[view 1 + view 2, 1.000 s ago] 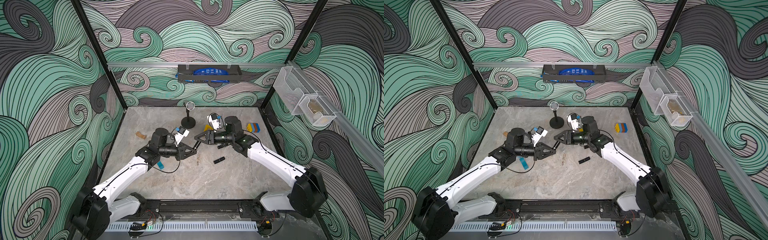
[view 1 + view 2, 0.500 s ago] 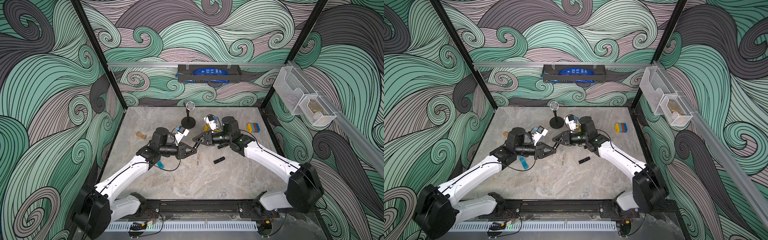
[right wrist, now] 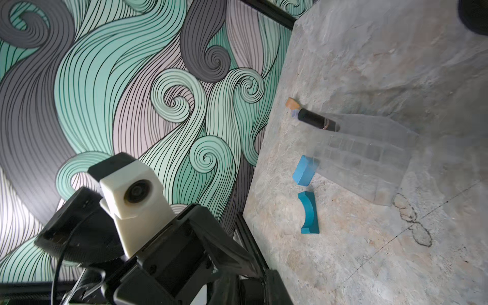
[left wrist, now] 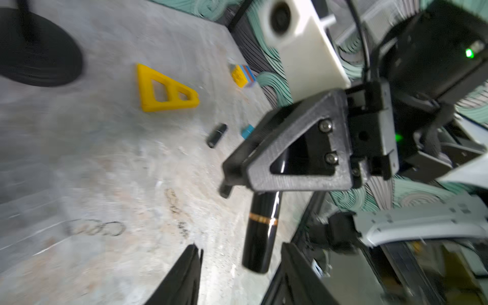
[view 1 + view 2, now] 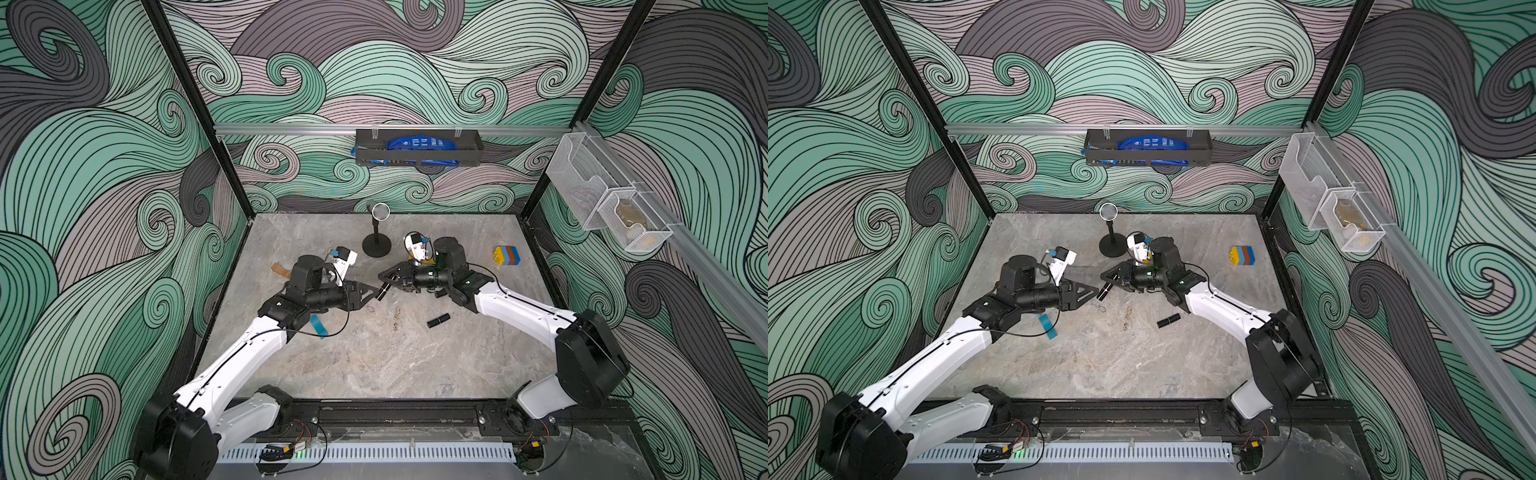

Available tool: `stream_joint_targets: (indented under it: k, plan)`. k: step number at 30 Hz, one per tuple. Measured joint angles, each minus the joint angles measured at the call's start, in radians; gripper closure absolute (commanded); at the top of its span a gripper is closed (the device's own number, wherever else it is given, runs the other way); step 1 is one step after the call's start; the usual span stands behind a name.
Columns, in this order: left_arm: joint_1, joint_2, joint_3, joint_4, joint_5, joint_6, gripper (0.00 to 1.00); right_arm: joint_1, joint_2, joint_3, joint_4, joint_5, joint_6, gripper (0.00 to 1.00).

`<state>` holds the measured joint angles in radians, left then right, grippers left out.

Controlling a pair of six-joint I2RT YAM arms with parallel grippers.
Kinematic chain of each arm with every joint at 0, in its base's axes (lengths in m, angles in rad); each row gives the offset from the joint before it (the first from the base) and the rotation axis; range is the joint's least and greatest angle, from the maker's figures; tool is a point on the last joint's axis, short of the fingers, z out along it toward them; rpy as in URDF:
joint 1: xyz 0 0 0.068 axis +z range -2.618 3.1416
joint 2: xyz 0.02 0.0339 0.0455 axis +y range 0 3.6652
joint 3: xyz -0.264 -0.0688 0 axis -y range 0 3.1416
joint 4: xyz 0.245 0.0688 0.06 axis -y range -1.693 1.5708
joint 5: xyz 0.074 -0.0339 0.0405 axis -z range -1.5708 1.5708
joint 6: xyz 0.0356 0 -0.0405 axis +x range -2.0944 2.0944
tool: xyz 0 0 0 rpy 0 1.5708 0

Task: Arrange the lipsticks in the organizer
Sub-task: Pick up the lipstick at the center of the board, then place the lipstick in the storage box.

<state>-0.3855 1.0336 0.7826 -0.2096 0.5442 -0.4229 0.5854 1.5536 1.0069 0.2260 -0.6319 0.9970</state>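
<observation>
Grey marbled tabletop (image 5: pixel 374 365) inside swirl-patterned walls (image 5: pixel 104 208). In both top views the right gripper (image 5: pixel 383 282) pinches a black lipstick (image 5: pixel 381 291) mid-table; a 2nd lipstick (image 5: pixel 438 321) lies near-right. Left wrist view: the left gripper (image 4: pixel 240 245) has its fingers (image 4: pixel 182 274) spread either side of that tube. Right wrist view: clear organizer (image 3: pixel 369 163) right of centre, a 3rd lipstick (image 3: pixel 315 120) at its edge.

Lipstick (image 4: pixel 260 232) black, gold band. Table (image 5: pixel 374 365) grey marble, walls (image 5: pixel 104 166) teal/grey swirls. Triangular frame (image 4: pixel 144 89) yellow, arc block (image 3: pixel 309 214) blue.
</observation>
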Motion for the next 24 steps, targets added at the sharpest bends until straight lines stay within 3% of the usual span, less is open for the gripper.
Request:
stream_joint_targets:
  k: [3,6,11,17,24]
  plan:
    - [0.055,-0.077,0.003,-0.107,-0.197,0.014,0.43,0.003,0.026,0.013,0.014,0.125,0.017,0.91]
    - [0.084,-0.137,0.003,-0.188,-0.401,0.028,0.42,0.046,0.069,0.062,0.017,0.326,0.006,0.92]
    - [0.089,-0.186,0.0,-0.234,-0.613,0.034,0.42,0.177,0.214,0.22,0.008,0.641,-0.081,0.92]
    - [0.087,-0.194,-0.036,-0.241,-0.712,0.027,0.42,0.275,0.422,0.466,-0.01,0.866,-0.238,0.92]
    - [0.084,-0.202,-0.06,-0.25,-0.751,0.013,0.42,0.3,0.602,0.642,-0.022,0.977,-0.367,0.92]
